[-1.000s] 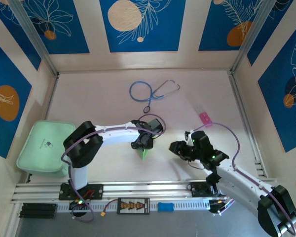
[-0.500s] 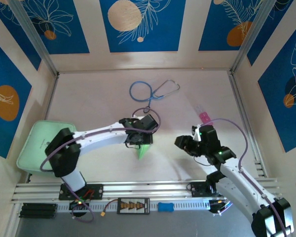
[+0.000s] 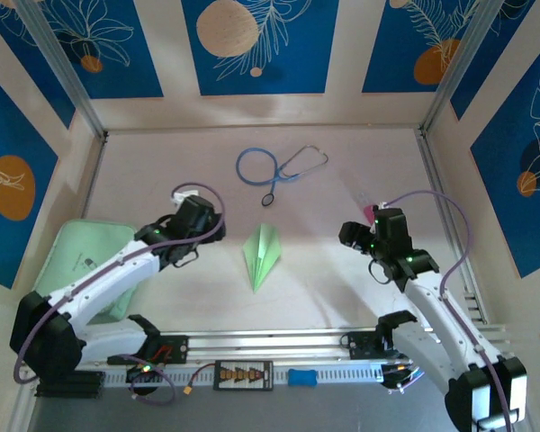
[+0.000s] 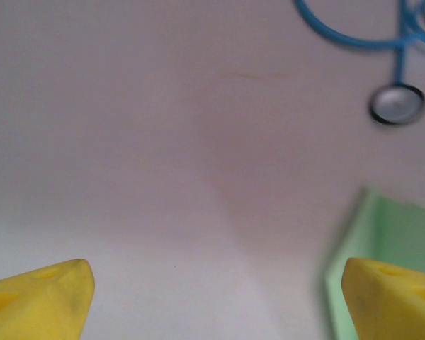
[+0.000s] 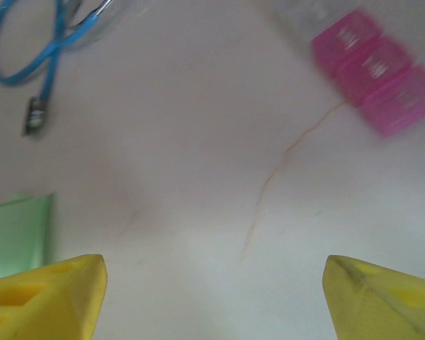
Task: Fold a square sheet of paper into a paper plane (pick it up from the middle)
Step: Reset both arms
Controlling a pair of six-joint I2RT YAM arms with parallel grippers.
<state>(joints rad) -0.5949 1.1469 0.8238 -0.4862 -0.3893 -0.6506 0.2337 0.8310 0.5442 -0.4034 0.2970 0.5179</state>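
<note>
Pale green paper, thin and sharply creased, is what the paper plane [image 3: 262, 256] is made of. It is laid flat near the middle of the desk [image 3: 162, 171], between the two arms and apart from both. From the overhead camera its whole outline is given: a slim dart with a centre crease, the point turned toward the near edge and the wider tail toward the blue stethoscope [image 3: 274, 166].

In the left wrist view just a blurred green edge of the dart is caught at the lower right, partly behind one yellow finger [image 4: 393, 297], and the stethoscope's round chest piece [image 4: 397, 105] is shown above it. In the right wrist view a green corner is seen at the left edge, with a pink pill box [image 5: 375, 67] at the upper right.

The left pincer [image 4: 216, 301] is held wide, with nothing between its fingers. The right pincer [image 5: 212, 297] is likewise spread wide and empty. A mint-green bin [image 3: 76, 265] is partly covered by the left arm at the desk's left side.
</note>
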